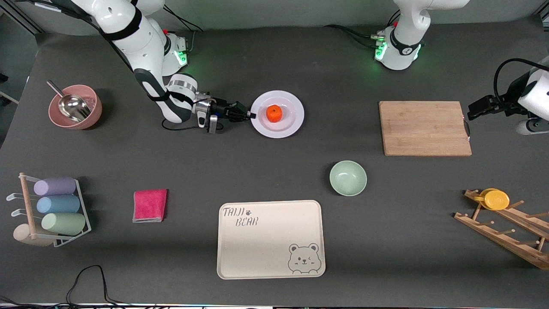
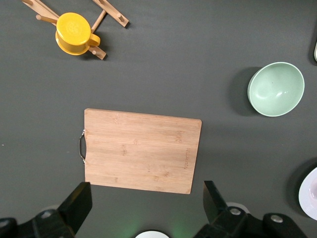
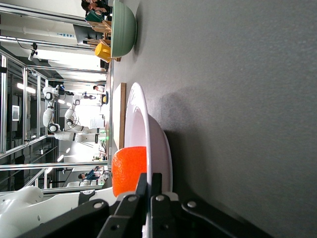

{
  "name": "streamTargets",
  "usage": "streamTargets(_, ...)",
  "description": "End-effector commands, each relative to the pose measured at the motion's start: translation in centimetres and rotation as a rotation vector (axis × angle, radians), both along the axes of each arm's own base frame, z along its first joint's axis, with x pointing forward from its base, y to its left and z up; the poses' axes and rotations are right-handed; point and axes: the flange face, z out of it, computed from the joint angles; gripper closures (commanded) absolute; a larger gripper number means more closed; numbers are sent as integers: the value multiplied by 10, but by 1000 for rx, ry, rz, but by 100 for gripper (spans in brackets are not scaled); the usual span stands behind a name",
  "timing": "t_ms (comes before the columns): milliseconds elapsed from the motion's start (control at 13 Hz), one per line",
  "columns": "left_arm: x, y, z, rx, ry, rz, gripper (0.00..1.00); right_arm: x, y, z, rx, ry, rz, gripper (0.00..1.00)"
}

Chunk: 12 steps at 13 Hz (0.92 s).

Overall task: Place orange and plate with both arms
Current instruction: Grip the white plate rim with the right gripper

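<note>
The orange (image 1: pixel 274 113) sits in the middle of the pale plate (image 1: pixel 296 122), which rests on the table toward the right arm's end. My right gripper (image 1: pixel 252 115) is shut on the plate's rim on the side toward the right arm's base. The right wrist view shows its fingers (image 3: pixel 142 188) pinching the rim (image 3: pixel 136 119), with the orange (image 3: pixel 129 168) just above them. My left gripper (image 2: pixel 146 206) is open and empty, held in the air over the table beside the wooden cutting board (image 1: pixel 424 128), at the left arm's end.
A mint-green bowl (image 1: pixel 348 177) stands nearer the front camera than the plate. A cream bear tray (image 1: pixel 270 238) lies at the front. A pink cloth (image 1: pixel 149 205), a cup rack (image 1: pixel 51 210), a pink bowl with a scoop (image 1: pixel 75 107) and a wooden rack with a yellow cup (image 1: pixel 495 199) stand around.
</note>
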Motion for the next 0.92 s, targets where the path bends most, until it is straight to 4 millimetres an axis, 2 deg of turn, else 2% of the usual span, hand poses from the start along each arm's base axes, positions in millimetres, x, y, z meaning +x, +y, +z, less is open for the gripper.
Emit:
streamTargets(0,-8,-2,4,9,-22,-7,0,0,8,-9,-1,-13,-11,100)
streamTargets(307,-6,-2,3,9,-32,-7,0,22,6,20,98,-39,-54,100)
streamTargets(536,-7,-2,4,9,-30,-7,0,37,7,68,154,3,-74,100)
streamTargets(843,-7,-2,3,9,-27,-7,0,54,-17,110,175,40,-59,100)
